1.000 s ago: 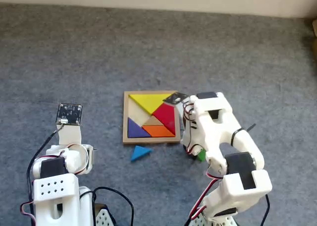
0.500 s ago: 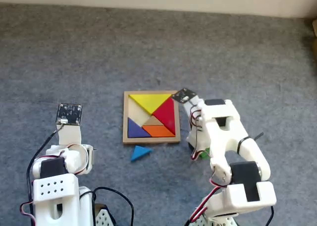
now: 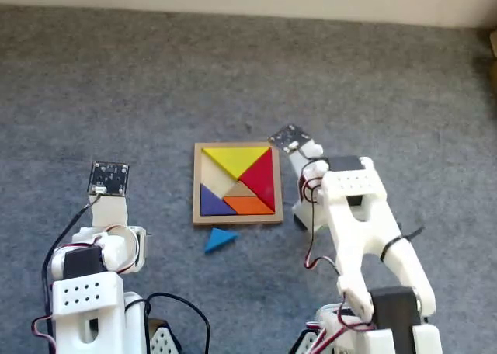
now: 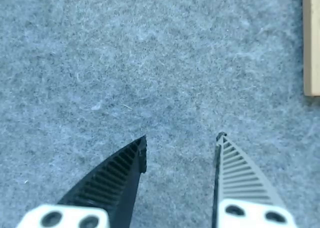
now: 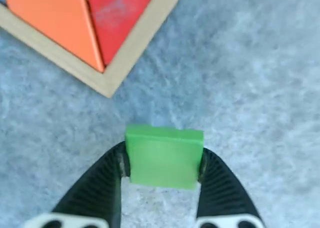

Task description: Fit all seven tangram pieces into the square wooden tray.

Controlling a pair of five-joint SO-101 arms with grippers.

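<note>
Green square tangram piece (image 5: 164,157) sits clamped in the right pincer (image 5: 162,156), just off a corner of the wooden tray (image 5: 135,43) at mid-tabletop (image 3: 116,82). A blue triangle (image 3: 220,239) lies beside the tray's near side, and the left pincer (image 4: 181,137) hangs released.
</note>
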